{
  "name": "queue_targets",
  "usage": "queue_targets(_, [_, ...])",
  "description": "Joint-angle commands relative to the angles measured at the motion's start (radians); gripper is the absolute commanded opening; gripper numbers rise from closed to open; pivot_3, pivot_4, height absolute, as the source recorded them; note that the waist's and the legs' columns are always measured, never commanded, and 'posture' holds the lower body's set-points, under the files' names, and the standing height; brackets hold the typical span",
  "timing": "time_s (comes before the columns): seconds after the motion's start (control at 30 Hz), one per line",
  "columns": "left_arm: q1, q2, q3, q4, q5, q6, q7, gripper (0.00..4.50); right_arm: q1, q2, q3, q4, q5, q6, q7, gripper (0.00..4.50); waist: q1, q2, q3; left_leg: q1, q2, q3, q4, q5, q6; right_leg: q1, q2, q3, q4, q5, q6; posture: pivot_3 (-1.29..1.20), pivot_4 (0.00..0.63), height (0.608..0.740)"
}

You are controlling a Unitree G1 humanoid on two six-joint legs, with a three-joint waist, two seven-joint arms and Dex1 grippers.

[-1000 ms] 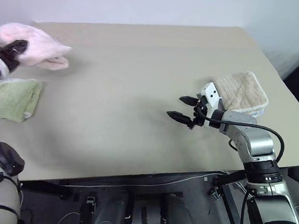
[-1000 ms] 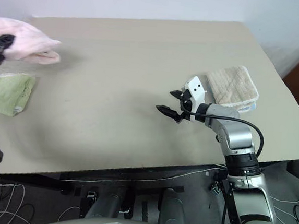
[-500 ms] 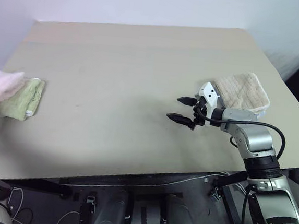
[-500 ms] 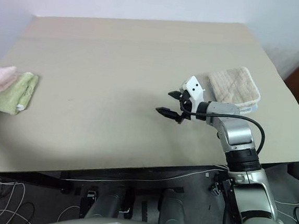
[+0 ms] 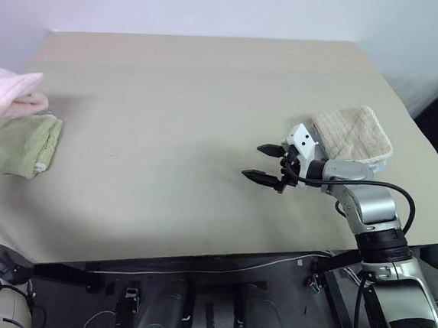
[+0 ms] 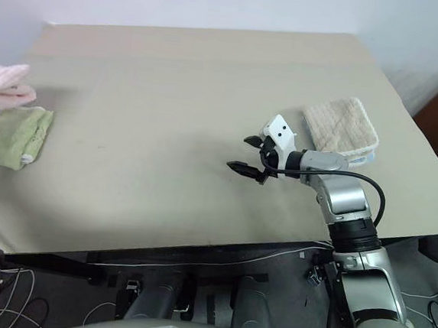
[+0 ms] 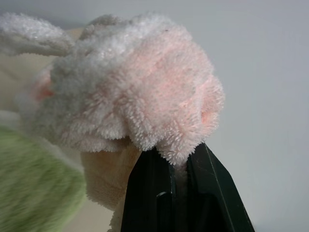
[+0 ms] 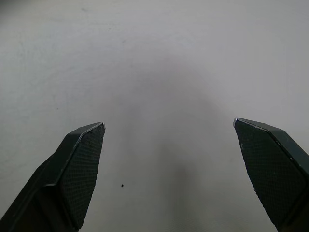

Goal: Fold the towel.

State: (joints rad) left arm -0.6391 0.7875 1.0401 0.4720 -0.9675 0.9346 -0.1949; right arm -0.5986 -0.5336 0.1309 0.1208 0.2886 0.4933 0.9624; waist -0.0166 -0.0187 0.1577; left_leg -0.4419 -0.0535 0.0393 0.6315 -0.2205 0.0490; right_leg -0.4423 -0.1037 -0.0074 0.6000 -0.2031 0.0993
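Note:
The pale pink towel (image 5: 6, 92) is bunched into a fluffy wad at the far left edge of the table, raised just above the green towel. In the left wrist view my left gripper (image 7: 179, 157) is shut on the pink towel (image 7: 140, 92), its two black fingers pinching a fold of it. My right gripper (image 5: 263, 162) hovers over the bare table right of centre, open wide with nothing between its fingers (image 8: 79, 169).
A folded light green towel (image 5: 17, 145) lies at the table's left edge below the pink one. A folded beige waffle towel (image 5: 353, 135) lies at the right, just behind my right gripper. The tan table (image 5: 178, 99) ends close to both.
My left gripper carried the pink towel leftward and lower, from above the table's far left to the picture's edge just over the green towel. The right gripper stayed put, open.

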Motion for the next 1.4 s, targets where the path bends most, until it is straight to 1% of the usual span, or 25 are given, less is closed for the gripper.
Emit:
queue_targets(0.03, [-0.062,0.077,-0.035,0.062,0.021,-0.061,-0.026,0.03,0.003,-0.01,-0.018,-0.023,-0.002,-0.017,0.0,4.5,0.0,0.0,0.0,0.0,0.0,0.0,0.0,0.0,0.0,0.0,0.0,0.0,0.0,0.0,0.0,0.0,0.15,0.74])
queue_targets(0.13, [-0.047,0.1,-0.033,0.133,0.034,-0.102,-0.054,0.03,0.01,-0.012,-0.025,-0.034,0.0,-0.013,-0.006,4.5,-0.007,0.0,0.0,0.0,0.0,0.001,-0.001,0.0,0.0,0.0,0.0,0.001,0.0,0.0,0.0,0.0,0.15,0.74])
queue_targets(0.23, [0.022,0.101,-0.016,0.163,0.046,-0.141,-0.07,0.03,0.028,-0.02,-0.027,-0.056,0.003,-0.006,-0.009,4.5,-0.008,0.0,0.0,0.001,0.0,0.001,-0.002,0.0,0.0,-0.001,0.0,0.001,0.0,0.0,0.0,0.0,0.15,0.74])
queue_targets(0.37, [0.14,0.058,0.035,0.113,-0.009,-0.091,-0.066,0.03,0.043,-0.035,-0.034,-0.072,0.004,-0.005,-0.012,4.5,-0.005,0.0,0.0,0.001,0.0,0.001,-0.001,0.0,0.0,-0.001,0.0,0.001,0.0,0.0,0.0,0.0,0.15,0.74])
queue_targets(0.47, [0.213,0.023,0.031,0.063,-0.005,-0.081,-0.049,0.03,0.045,-0.042,-0.035,-0.071,0.004,-0.009,-0.013,4.5,0.0,0.0,0.0,0.001,0.0,0.0,-0.001,0.0,0.0,0.0,-0.001,0.001,0.0,0.0,0.0,0.0,0.15,0.74])
queue_targets(0.6, [0.247,0.006,0.063,0.027,-0.038,-0.066,-0.004,0.03,0.039,-0.046,-0.035,-0.061,0.001,-0.016,-0.011,4.5,0.003,0.0,0.0,0.001,0.0,0.0,-0.001,0.0,0.0,0.0,-0.001,0.001,0.0,0.0,0.0,0.0,0.15,0.74])
queue_targets(0.73, [0.277,0.008,0.072,0.018,-0.045,-0.059,0.013,0.03,0.033,-0.041,-0.027,-0.053,-0.004,-0.022,-0.01,4.5,-0.001,0.0,0.0,0.001,0.0,0.0,-0.001,0.0,0.0,0.0,-0.001,0.001,-0.001,0.0,0.0,0.0,0.15,0.74])
queue_targets(0.8, [0.283,0.0,0.078,0.014,-0.057,-0.06,0.017,0.6,0.032,-0.039,-0.015,-0.044,-0.015,-0.037,-0.006,4.5,-0.003,0.0,0.0,0.001,0.0,0.0,-0.001,0.0,0.0,0.0,-0.001,0.001,0.0,0.0,0.0,0.0,0.15,0.74])
queue_targets(0.83, [0.286,-0.003,0.08,0.011,-0.061,-0.061,0.021,0.81,0.031,-0.038,-0.012,-0.041,-0.018,-0.042,-0.004,4.5,-0.003,0.0,0.0,0.001,0.0,0.0,-0.001,0.0,0.0,0.0,-0.001,0.001,0.0,0.0,0.0,0.0,0.15,0.74])
queue_targets(0.93, [0.301,-0.02,0.085,-0.019,-0.086,-0.042,0.041,1.81,0.027,-0.035,-0.015,-0.035,-0.018,-0.043,-0.003,4.5,-0.003,0.0,0.0,0.001,0.0,0.0,-0.001,0.0,0.0,0.0,-0.001,0.001,0.0,0.0,0.0,0.0,0.15,0.74])
queue_targets(1.03, [0.317,-0.041,0.108,-0.049,-0.093,-0.057,0.107,2.82,0.026,-0.036,-0.011,-0.026,-0.026,-0.058,-0.001,4.5,-0.002,0.0,0.0,0.001,0.0,0.0,-0.001,0.0,0.0,0.0,-0.001,0.001,0.0,0.0,0.0,0.0,0.15,0.74])
queue_targets(1.07, [0.339,-0.054,0.102,-0.099,-0.11,-0.034,0.104,3.23,0.025,-0.037,-0.011,-0.023,-0.026,-0.063,0.002,4.5,-0.002,0.0,0.0,0.001,0.0,0.0,-0.001,0.0,0.0,0.0,-0.001,0.001,0.0,0.0,0.0,0.0,0.15,0.74])
queue_targets(1.17, [0.387,-0.08,0.111,-0.214,-0.168,0.036,0.157,4.24,0.022,-0.034,-0.02,-0.013,-0.024,-0.068,0.009,4.5,-0.003,0.0,0.0,0.001,0.0,0.0,-0.001,0.0,0.0,0.0,-0.001,0.001,-0.001,0.0,0.0,0.0,0.15,0.74])
queue_targets(1.2, [0.397,-0.085,0.117,-0.234,-0.165,0.035,0.195,4.46,0.022,-0.032,-0.02,-0.009,-0.025,-0.071,0.009,4.5,-0.002,0.0,0.0,0.001,0.0,0.0,-0.001,0.0,0.0,0.0,-0.001,0.001,0.0,0.0,0.0,0.0,0.15,0.74])
queue_targets(1.23, [0.41,-0.087,0.117,-0.251,-0.162,0.039,0.226,4.46,0.022,-0.029,-0.019,-0.005,-0.027,-0.074,0.01,4.5,-0.002,0.0,0.0,0.001,0.0,0.0,-0.001,0.0,0.0,0.0,-0.001,0.001,0.0,0.0,0.0,0.0,0.15,0.74])
queue_targets(1.3, [0.446,-0.09,0.102,-0.303,-0.17,0.058,0.233,4.46,0.023,-0.021,-0.016,-0.003,-0.023,-0.082,0.017,4.5,-0.002,0.0,0.0,0.001,0.0,0.0,-0.001,0.0,0.0,0.0,-0.001,0.001,0.0,0.0,0.0,0.0,0.15,0.74])
queue_targets(1.4, [0.502,-0.091,0.062,-0.392,-0.207,0.105,0.194,4.46,0.016,-0.013,-0.018,0.01,-0.021,-0.091,0.023,4.5,-0.002,0.0,0.0,0.001,0.0,0.0,-0.001,0.0,0.0,0.0,-0.001,0.001,0.0,0.0,0.0,0.0,0.15,0.74])
